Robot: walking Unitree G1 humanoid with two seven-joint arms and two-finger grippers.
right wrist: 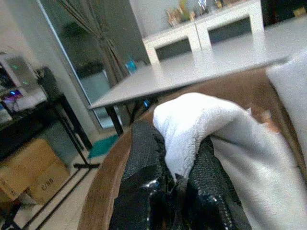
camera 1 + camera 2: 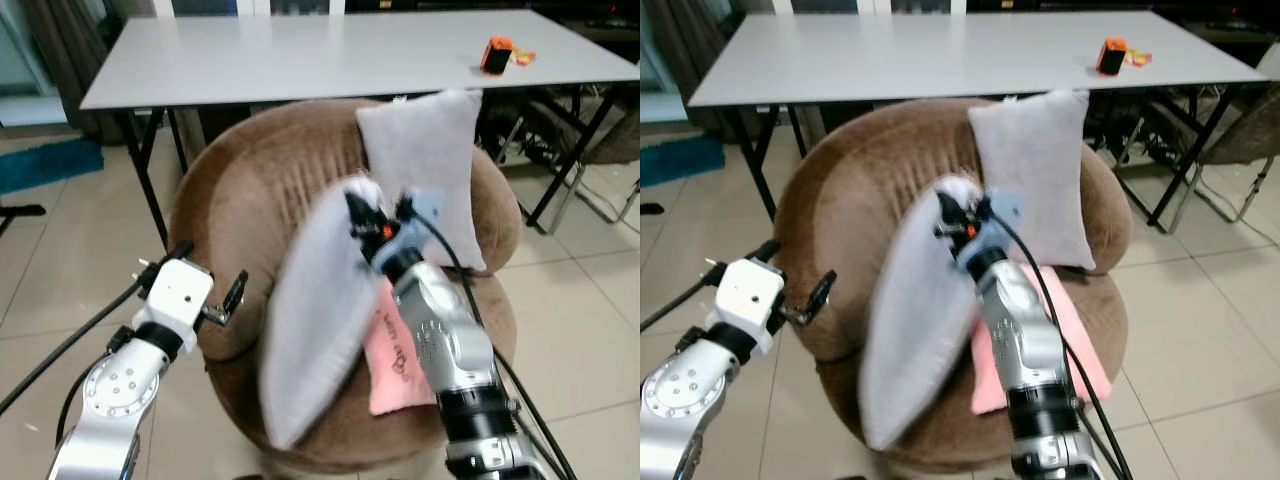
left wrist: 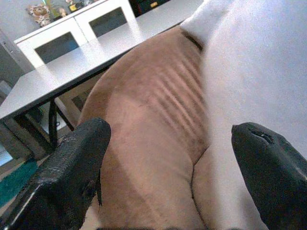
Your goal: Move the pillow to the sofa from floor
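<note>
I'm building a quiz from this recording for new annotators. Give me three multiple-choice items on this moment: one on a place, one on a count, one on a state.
1. Where is the small orange object?
A. On the grey table
B. On the floor
C. On the sofa seat

2. How many grey pillows are at the brown sofa?
A. One
B. Two
C. Four

3. What is the right end effector doing?
A. Hanging open over the floor
B. Pinching a corner of the near grey pillow
C. Gripping the pink cushion

Answers: 1 A, it sits near the table's far right edge. 2 B, one is held, and the upright pillow leans on the backrest. 3 B, the right wrist view shows both fingers closed on the fabric.
</note>
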